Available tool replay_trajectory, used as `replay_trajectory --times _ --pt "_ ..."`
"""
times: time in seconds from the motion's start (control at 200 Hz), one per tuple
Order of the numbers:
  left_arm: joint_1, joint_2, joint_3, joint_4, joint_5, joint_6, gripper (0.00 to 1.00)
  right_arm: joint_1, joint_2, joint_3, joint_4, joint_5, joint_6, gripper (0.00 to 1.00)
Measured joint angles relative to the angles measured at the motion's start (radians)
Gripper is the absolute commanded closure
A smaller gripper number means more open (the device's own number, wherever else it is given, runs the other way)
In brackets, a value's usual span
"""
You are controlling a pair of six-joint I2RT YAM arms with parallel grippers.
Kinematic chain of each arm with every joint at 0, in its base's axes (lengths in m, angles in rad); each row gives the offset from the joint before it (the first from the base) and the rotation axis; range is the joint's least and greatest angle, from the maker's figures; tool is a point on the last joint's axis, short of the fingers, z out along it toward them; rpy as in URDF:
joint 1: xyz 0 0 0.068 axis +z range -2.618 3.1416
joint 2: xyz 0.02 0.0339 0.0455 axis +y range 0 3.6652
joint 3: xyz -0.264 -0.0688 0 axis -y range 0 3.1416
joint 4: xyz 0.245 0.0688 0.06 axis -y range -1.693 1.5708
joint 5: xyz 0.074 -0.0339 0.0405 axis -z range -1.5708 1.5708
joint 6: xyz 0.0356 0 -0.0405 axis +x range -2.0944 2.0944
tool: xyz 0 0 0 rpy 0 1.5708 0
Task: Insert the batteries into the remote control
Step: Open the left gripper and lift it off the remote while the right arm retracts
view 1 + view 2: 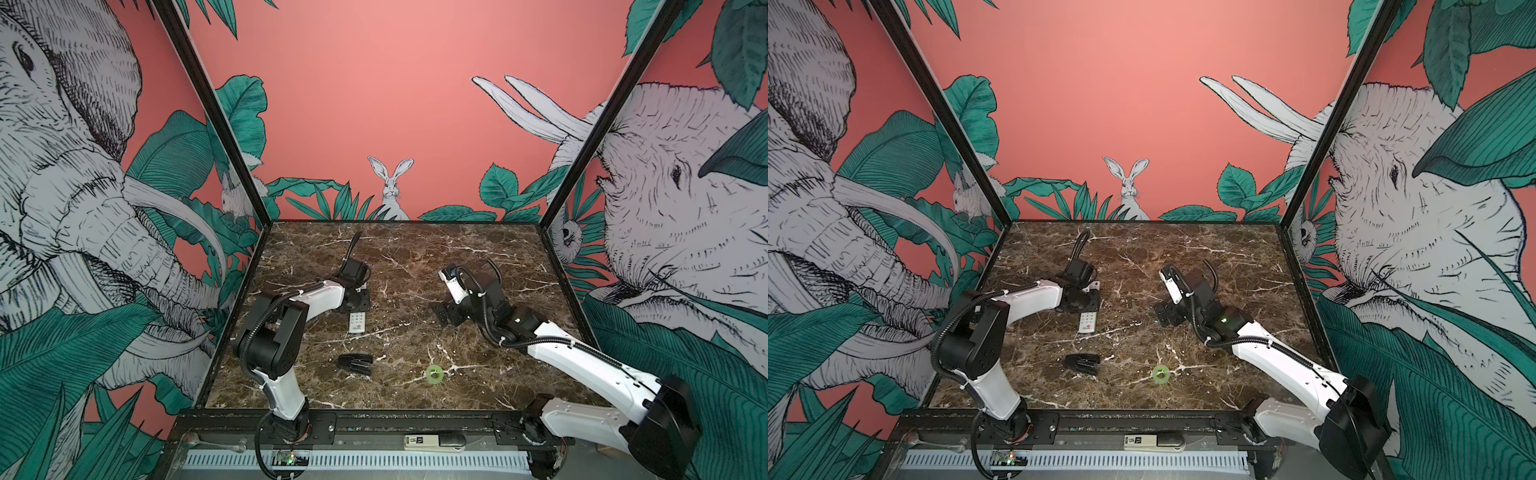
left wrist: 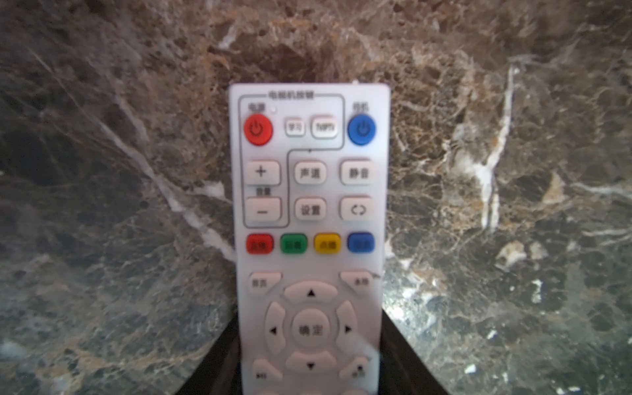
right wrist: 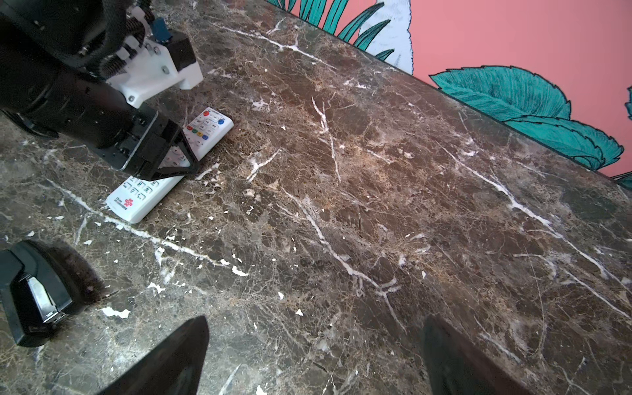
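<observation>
The left tool [image 2: 309, 311] pinches the long slim white button-faced remote control [image 1: 357, 323] by its long edges, face up left of centre on the brown marble desk [image 1: 415, 266], while the right tool [image 3: 316, 319] hovers right of it, spread wide.

Clear print on the long slim white remote control [image 2: 309, 205]: plus, minus, 声道, 静音, 设置, and 确定 between four arrows. There are power symbols on the round red button [image 2: 258, 130] and the round blue button [image 2: 361, 129]. A red knot logo [image 3: 128, 202] sits at the near end, and the smaller print is blurred.
</observation>
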Motion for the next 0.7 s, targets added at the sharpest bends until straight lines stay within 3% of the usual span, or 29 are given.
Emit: replay_trajectory --times 0.47,0.7 --pt "0.0 -0.032 -0.031 0.024 -0.004 -0.01 0.21 -0.001 -0.066 -0.01 -0.001 0.026 0.0 0.0" --pt "0.002 -0.168 -0.051 -0.039 -0.049 0.027 0.09 -0.01 -0.116 -0.059 0.001 0.072 0.0 0.01"
